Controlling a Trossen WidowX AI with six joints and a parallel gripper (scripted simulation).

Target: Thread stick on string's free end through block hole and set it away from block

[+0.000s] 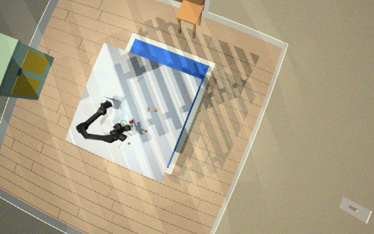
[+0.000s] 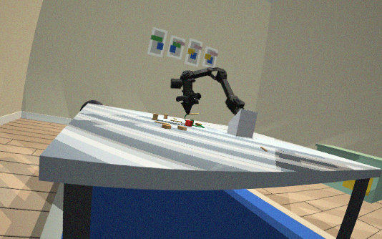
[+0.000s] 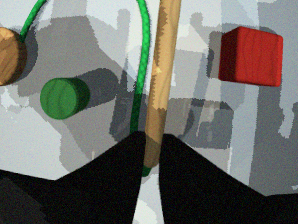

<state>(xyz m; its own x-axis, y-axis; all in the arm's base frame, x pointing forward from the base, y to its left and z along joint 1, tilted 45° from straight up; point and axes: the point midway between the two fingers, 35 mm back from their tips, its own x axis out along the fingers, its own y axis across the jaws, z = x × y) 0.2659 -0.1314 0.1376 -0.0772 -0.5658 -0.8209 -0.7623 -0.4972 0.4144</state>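
My gripper [image 2: 187, 113] [image 3: 152, 143] is shut on the wooden stick [image 3: 167, 55] [image 2: 194, 114] at its string end, above the table. The stick points away from the fingers toward the top of the wrist view. The green string [image 3: 145, 45] [image 2: 185, 117] comes from the held end, arches up and runs to the round wooden button [image 3: 9, 55] at the left edge of the wrist view. Small wooden blocks [image 2: 155, 116] [image 2: 166, 126] [image 2: 182, 127] stand on the table [image 2: 118, 143]; no hole shows in any of them, so I cannot tell which has it.
A red cube [image 3: 255, 56] [image 2: 189, 123] [image 1: 131, 122] lies right of the stick in the wrist view. A green cylinder [image 3: 60, 99] lies left. Loose sticks [image 1: 139, 79] [image 1: 148, 120] [image 2: 264, 149] lie on the table. A grey box [image 2: 243, 123] stands by the arm's base.
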